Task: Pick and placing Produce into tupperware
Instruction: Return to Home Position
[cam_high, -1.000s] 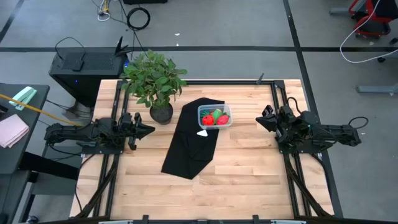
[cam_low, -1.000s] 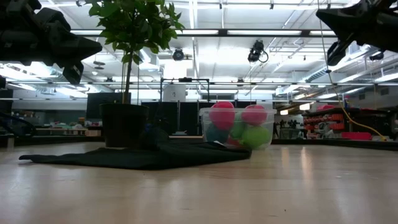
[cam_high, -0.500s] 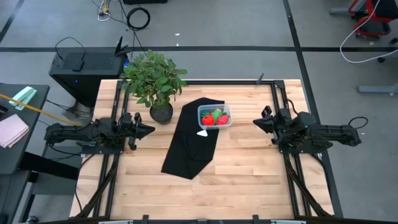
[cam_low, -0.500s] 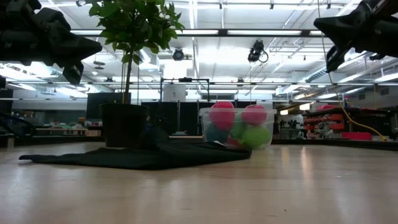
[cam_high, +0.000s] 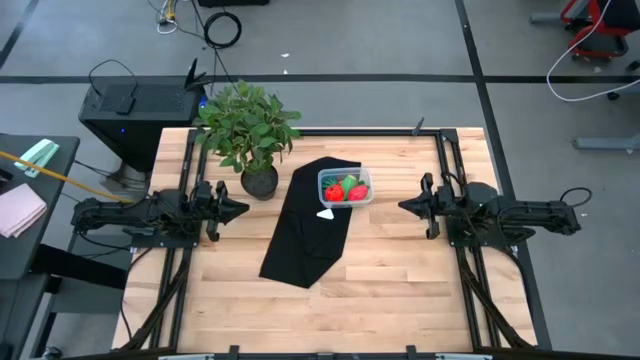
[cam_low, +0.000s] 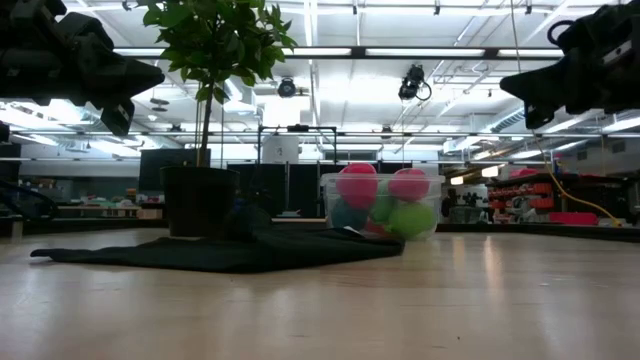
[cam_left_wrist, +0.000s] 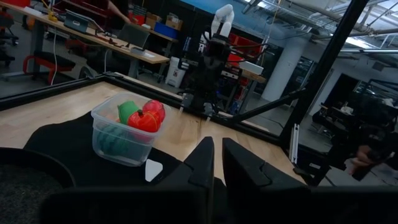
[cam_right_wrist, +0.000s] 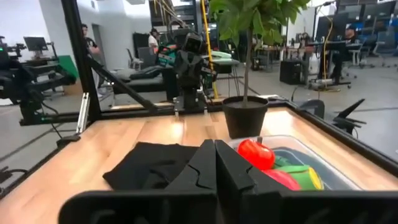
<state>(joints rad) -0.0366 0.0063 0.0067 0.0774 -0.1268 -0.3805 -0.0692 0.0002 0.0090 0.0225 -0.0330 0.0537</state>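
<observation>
One potted plant near tupperware

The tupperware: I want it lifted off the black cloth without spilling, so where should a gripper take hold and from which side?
Probably the tupperware's right short wall, pinched over the rim from above by the right gripper, nearest that side. It is open-topped and upright; the produce leaves little room inside, and the potted plant crowds the left.
</observation>
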